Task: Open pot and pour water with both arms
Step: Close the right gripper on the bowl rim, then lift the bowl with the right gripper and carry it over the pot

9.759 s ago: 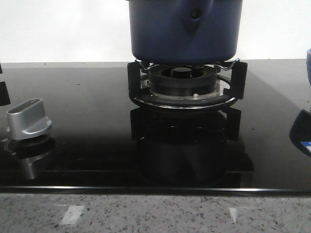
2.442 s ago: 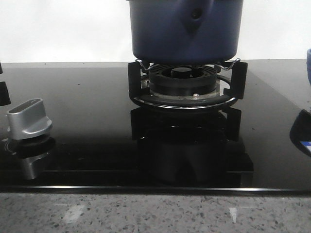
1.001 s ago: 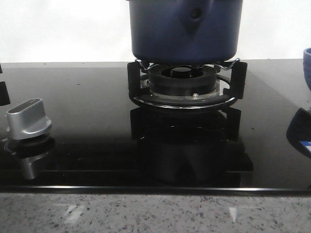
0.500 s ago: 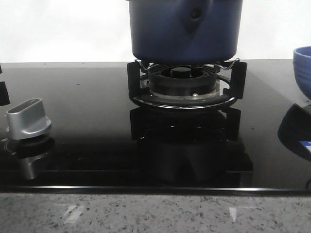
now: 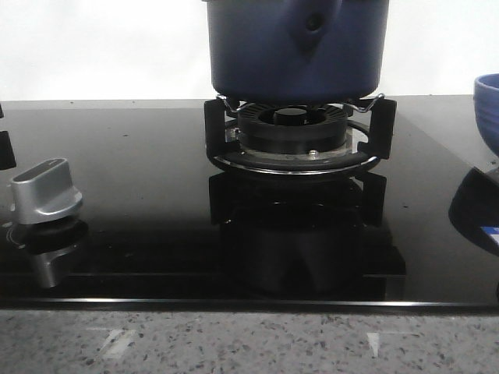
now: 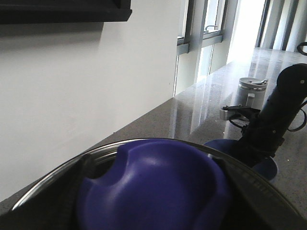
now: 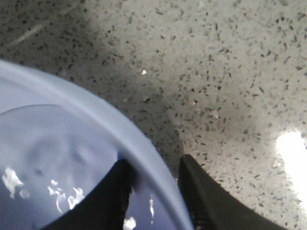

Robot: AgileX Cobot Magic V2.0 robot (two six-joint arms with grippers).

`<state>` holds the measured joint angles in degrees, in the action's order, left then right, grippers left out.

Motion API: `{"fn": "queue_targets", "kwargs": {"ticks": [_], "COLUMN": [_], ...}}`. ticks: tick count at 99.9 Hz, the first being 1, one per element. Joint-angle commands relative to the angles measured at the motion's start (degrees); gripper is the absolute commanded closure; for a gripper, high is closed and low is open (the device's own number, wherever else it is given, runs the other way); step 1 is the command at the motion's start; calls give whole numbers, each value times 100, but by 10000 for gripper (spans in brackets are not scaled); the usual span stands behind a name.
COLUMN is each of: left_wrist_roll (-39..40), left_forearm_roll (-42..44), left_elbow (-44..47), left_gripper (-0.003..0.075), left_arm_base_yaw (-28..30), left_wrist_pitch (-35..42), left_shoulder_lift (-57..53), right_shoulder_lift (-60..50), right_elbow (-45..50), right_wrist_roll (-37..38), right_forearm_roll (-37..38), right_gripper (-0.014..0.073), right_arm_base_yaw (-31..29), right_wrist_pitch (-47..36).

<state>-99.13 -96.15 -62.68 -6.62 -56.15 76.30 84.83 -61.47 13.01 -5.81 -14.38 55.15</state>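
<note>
Matte navy pot [image 5: 296, 51] on the black ribbed burner [image 5: 295, 134], right gripper [image 7: 153, 191] pinching the glossy bowl [image 7: 62, 158] rim, left gripper's state probably hidden, can't tell

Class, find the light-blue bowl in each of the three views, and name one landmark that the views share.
Front view: the light-blue bowl is cut off by the right edge.
Left wrist view: lower right, beyond the pot, partly hidden by the right arm.
Right wrist view: it fills the lower left, with the right gripper straddling its rim.
Shared landmark: the speckled stone counter.
</note>
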Motion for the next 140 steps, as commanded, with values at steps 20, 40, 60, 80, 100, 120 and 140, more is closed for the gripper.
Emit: {"fn": "queue_targets", "kwargs": {"ticks": [20,40,60,80,100,120,140], "left_wrist_roll": [15,15,15,15,15,15,15], "left_forearm_roll": [-609,-609,-609,-609,-609,-609,-609], "left_elbow": [-177,-177,-177,-177,-177,-177,-177], "left_gripper": [416,416,416,416,416,416,416], "left_arm_base_yaw": [23,23,23,23,23,23,23], "left_wrist_pitch": [-221,-221,-221,-221,-221,-201,-159], "left_shoulder_lift": [-211,-211,-211,-211,-211,-211,-211], "right_shoulder_lift": [-263,-412,-626,-884,-944,-944,-944], "right_elbow": [-67,-67,-253,-718,-1561,-2492,-3164], "right_wrist_roll": [-72,-72,-72,-81,-343,-460,-534], "right_forearm_roll": [16,16,11,-49,-316,-728,-1145], "right_gripper": [664,668,668,668,668,667,657], "right_arm_base_yaw": [-34,-34,-34,-34,-34,-23,87], "right_wrist_pitch": [-244,-248,-236,-121,333,618,743]}}
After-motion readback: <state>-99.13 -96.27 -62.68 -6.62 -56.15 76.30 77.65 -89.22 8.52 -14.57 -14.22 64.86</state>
